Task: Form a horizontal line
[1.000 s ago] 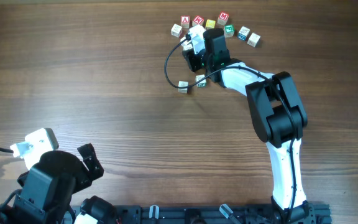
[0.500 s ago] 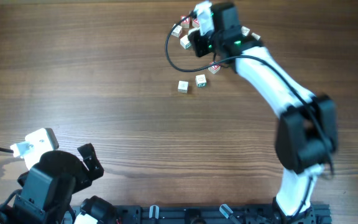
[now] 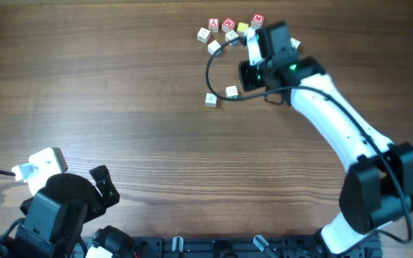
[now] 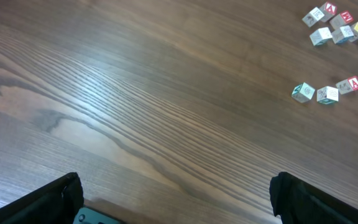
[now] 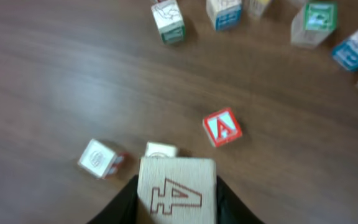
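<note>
The right end effector [image 5: 177, 200] is pinching a pale cube marked 4 [image 5: 177, 185] and hovering above the row of three cubes [image 4: 327, 93], which is lying on the surface [image 3: 120, 86] near the loose pile [image 3: 224, 29], while the left end effector [image 4: 179, 204] is sitting spread wide, well apart. The step in hand looks like adding a fourth piece, so the next move is probably calling for lowering it flush beside the red A cube [image 5: 222, 127].

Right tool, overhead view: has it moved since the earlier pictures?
Yes. The right tool went up the picture to the block pile, then came back down, ending right of the two loose blocks instead of just above them.
</note>
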{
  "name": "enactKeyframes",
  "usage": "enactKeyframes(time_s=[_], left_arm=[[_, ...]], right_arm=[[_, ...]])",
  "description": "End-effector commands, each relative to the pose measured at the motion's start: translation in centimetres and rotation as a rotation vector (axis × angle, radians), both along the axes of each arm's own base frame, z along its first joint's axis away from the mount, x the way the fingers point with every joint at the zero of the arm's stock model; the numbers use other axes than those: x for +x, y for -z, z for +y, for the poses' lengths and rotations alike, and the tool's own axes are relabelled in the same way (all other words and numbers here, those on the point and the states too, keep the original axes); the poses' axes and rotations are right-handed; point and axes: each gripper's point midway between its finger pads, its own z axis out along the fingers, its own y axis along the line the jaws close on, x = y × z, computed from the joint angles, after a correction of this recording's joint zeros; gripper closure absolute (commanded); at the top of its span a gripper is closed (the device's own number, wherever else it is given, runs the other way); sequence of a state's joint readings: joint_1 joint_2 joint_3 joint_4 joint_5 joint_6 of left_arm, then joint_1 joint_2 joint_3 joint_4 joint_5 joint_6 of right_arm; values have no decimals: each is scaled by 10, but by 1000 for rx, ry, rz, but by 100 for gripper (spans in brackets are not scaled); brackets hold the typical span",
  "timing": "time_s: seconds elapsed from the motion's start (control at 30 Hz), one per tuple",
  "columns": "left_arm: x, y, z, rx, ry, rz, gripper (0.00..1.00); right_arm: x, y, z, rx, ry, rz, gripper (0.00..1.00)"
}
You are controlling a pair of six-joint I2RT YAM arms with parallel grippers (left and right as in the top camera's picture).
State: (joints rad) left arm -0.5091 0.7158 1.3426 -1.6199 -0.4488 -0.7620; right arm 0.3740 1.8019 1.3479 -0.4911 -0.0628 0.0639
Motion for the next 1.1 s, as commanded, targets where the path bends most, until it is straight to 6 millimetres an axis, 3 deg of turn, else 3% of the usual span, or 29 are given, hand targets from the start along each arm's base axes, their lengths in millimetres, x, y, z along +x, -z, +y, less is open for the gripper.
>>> enactKeyframes(time_s=[0.0, 0.1, 0.37, 0.47, 0.6, 0.67, 0.77, 0.87, 1.03, 1.07], left_arm=[[1, -1, 2, 0, -20, -10, 0], [1, -1, 2, 0, -20, -10, 0], [0, -1, 2, 0, -20, -10, 0], [1, -1, 2, 0, -20, -10, 0], [1, -1, 2, 0, -20, -10, 0], [1, -1, 2, 0, -20, -10, 0], [1, -1, 2, 0, -20, -10, 0], [1, -1, 2, 0, -20, -10, 0], [1, -1, 2, 0, -20, -10, 0], [1, -1, 2, 0, -20, -10, 0]], right_arm=[[-5, 55, -7, -27, 43, 27, 73], [0, 80, -16, -35, 136, 23, 74], [-1, 125, -4, 8, 114, 96, 74], [-3, 126, -2, 15, 107, 108, 60], [-15, 130, 4, 42, 79, 162, 57], [-18, 131, 4, 51, 89, 180, 43], [-17, 123, 3, 51, 100, 177, 36], [-4, 83, -14, 4, 183, 83, 23], [3, 38, -15, 35, 196, -15, 20], [4, 36, -14, 44, 200, -20, 21]])
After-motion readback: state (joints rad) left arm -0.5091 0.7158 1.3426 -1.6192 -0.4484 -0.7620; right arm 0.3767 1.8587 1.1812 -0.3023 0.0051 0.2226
